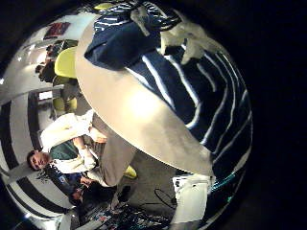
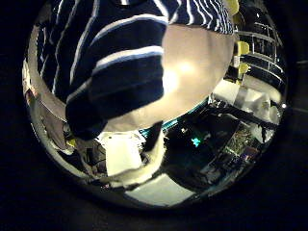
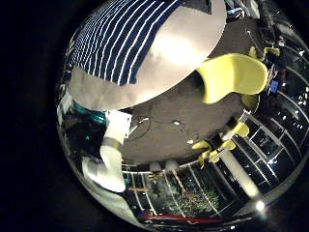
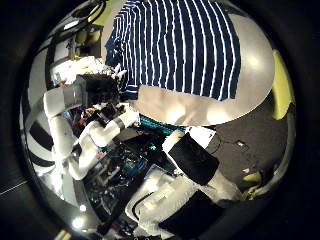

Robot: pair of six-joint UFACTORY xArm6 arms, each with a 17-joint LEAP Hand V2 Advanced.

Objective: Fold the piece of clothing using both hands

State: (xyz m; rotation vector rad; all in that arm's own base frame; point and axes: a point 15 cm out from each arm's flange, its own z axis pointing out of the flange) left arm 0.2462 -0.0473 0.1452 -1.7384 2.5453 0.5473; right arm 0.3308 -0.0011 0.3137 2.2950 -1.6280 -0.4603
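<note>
A striped piece of clothing, dark with light stripes, lies on a round table. In the left little finger side palm view the clothing (image 1: 182, 72) fills much of the picture and reaches the table's rim (image 1: 144, 120). The left thumb side palm view shows a dark bunched part of the clothing (image 2: 106, 67) on the table top (image 2: 192, 67). In the right thumb side palm view the clothing (image 4: 180, 45) lies spread out, and a hand (image 4: 100, 92) sits at its edge. The right little finger side palm view shows the clothing (image 3: 126, 34) by the table's rim (image 3: 116, 92). I can see the left hand's grasp on a fold of the clothing.
A chair (image 3: 232, 75) stands beside the table. More chairs (image 1: 65, 62) stand past the table's far side. A white arm (image 4: 85, 140) reaches up to the hand at the clothing's edge. Floor lies below the table's rim.
</note>
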